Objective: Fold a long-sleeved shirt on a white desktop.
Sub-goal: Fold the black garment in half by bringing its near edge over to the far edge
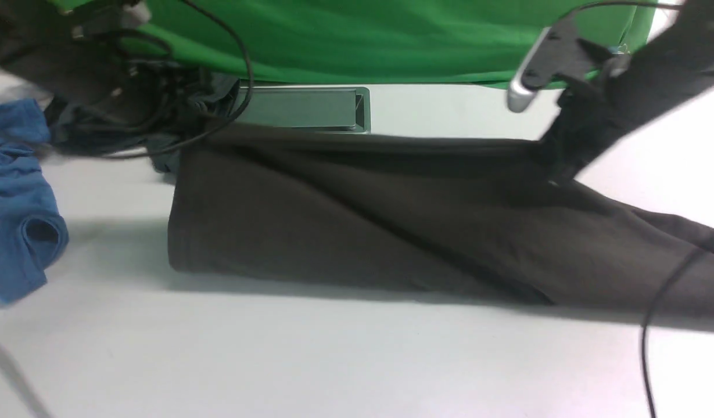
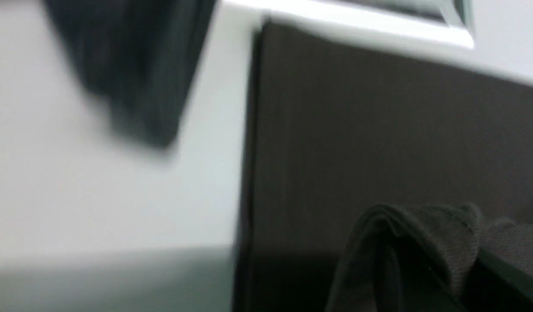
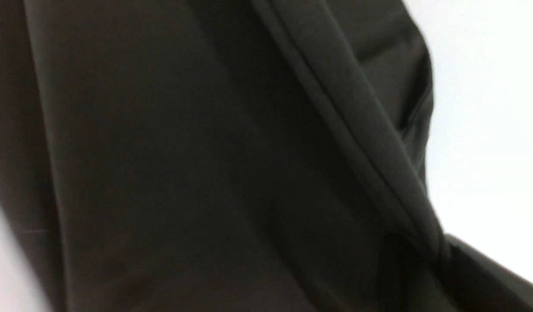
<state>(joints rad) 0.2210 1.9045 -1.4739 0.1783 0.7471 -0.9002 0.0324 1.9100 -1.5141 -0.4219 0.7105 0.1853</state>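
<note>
White desktop [image 1: 357, 360] runs toward a green cloth [image 1: 362, 40].

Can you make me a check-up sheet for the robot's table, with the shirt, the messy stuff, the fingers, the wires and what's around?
Surface: white desktop, with a metal-rimmed hatch.
Job's things: dark shirt, upper edge stretched between both arms, not folded up yet.
Clutter: blue garment and dark grey garment, on the robot's left.
Left fingers: shut on the shirt.
Right fingers: shut on the shirt.
Cables: black cables loop by both arms.
Surroundings: green cloth behind the desktop.
</note>
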